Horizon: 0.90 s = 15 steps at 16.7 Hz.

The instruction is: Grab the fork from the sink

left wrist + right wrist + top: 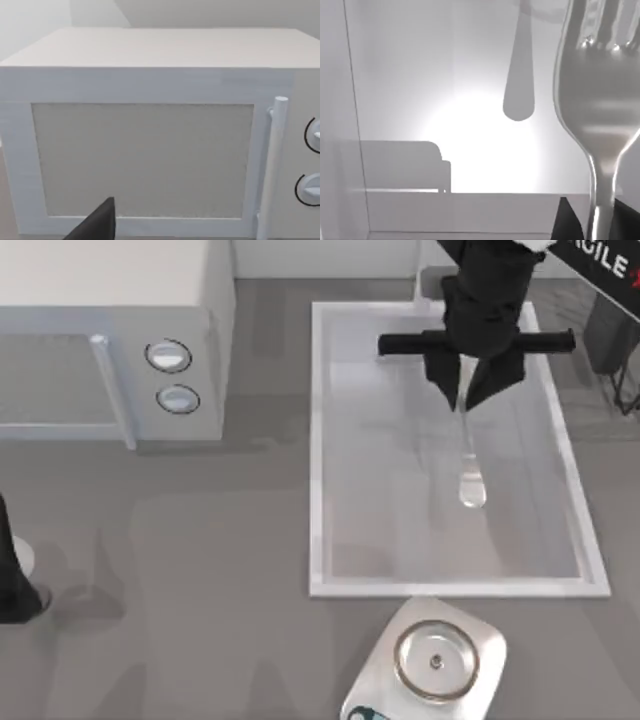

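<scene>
Right gripper's got the fork, over the sink

You can see the right gripper (468, 400) pinched shut on the fork (469, 455), which hangs from its fingertips above the sink (318, 440) floor, rounded end farthest from the gripper. Your left arm sits parked well away at the tabletop's left edge, facing the microwave (150, 75).

Top view looks down at a slant on the tabletop (200, 540), covering microwave (110, 340) and sink (450, 585). Left wrist view faces the microwave door (142, 160) front-on, close. Right wrist view sits inside the sink, very near the fork (600, 100). Each wrist view overlaps the top view.
</scene>
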Motion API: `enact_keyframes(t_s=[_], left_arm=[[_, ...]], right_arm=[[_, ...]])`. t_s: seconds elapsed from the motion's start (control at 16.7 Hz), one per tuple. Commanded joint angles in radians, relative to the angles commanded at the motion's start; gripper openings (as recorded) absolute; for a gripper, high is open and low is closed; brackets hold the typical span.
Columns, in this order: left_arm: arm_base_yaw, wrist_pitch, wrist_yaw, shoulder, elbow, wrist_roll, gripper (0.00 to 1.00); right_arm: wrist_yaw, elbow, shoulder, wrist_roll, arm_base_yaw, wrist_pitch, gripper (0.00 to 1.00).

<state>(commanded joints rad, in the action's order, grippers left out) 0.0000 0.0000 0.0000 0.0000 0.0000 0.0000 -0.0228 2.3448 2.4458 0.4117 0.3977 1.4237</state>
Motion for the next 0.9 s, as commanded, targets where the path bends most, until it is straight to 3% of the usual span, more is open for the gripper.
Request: enact_keyframes(t_s=[0.6,0.9], left_arm=[[0.000,0.000,0.000,0.000,0.000,0.000,1.00],[0.000,0.000,0.000,0.000,0.000,0.000,1.00]], right_arm=[[0.016,-0.795,-0.682,-0.338,-0.335,-0.054,0.00],[0.022,-1.019,-0.901,-0.459,-0.454,-0.071,0.00]])
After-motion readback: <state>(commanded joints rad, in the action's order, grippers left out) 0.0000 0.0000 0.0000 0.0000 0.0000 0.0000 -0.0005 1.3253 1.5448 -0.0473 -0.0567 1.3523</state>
